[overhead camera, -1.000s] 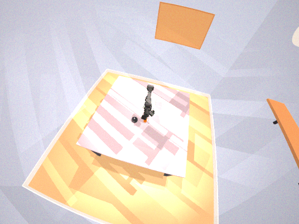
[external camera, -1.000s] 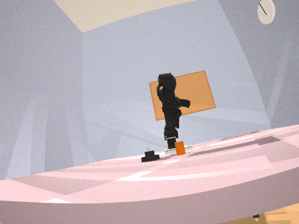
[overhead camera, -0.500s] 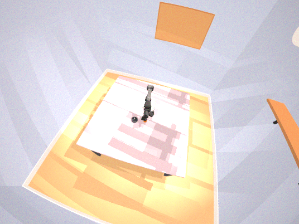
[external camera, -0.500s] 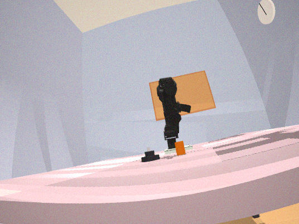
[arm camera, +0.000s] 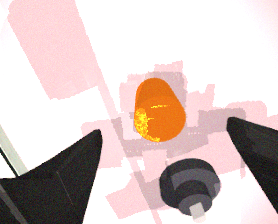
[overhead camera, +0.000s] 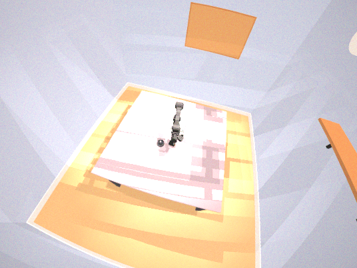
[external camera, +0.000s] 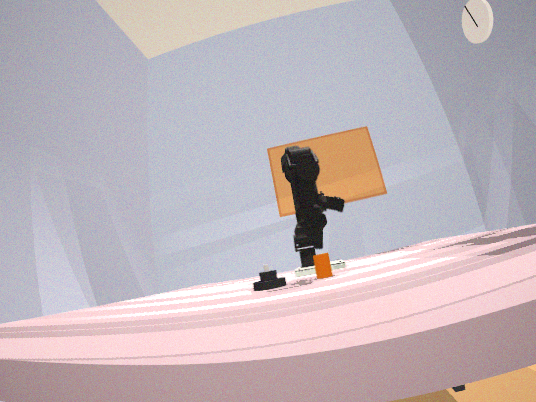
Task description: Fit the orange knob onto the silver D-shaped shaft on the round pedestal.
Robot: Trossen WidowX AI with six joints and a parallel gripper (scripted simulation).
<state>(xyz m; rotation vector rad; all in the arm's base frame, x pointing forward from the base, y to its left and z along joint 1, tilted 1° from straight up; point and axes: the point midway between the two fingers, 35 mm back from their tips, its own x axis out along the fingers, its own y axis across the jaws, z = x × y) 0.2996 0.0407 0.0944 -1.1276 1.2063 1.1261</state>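
The orange knob [external camera: 323,266] [arm camera: 162,117] stands upright on the table, its underside and hole hidden. In the top view it is mostly hidden by the arm. The dark round pedestal [overhead camera: 160,143] [external camera: 269,284] [arm camera: 172,184] stands a short way from the knob, left of it in the exterior view. Its small silver shaft [external camera: 266,268] [arm camera: 198,211] points up bare; I cannot make out its flat side. My gripper [overhead camera: 172,144] [arm camera: 163,129] is open and empty, above the knob. In the wrist view the knob shows between the two wide-apart fingertips and the pedestal shows lower right, near the right finger.
The table [overhead camera: 133,148] [external camera: 200,342] carries patchy pink shadows. The arm's pale base plate [external camera: 338,264] is behind the knob in the exterior view, and a pale plate edge [arm camera: 11,150] shows at the left of the wrist view. An orange panel [overhead camera: 220,31] [external camera: 350,164] is beyond the table.
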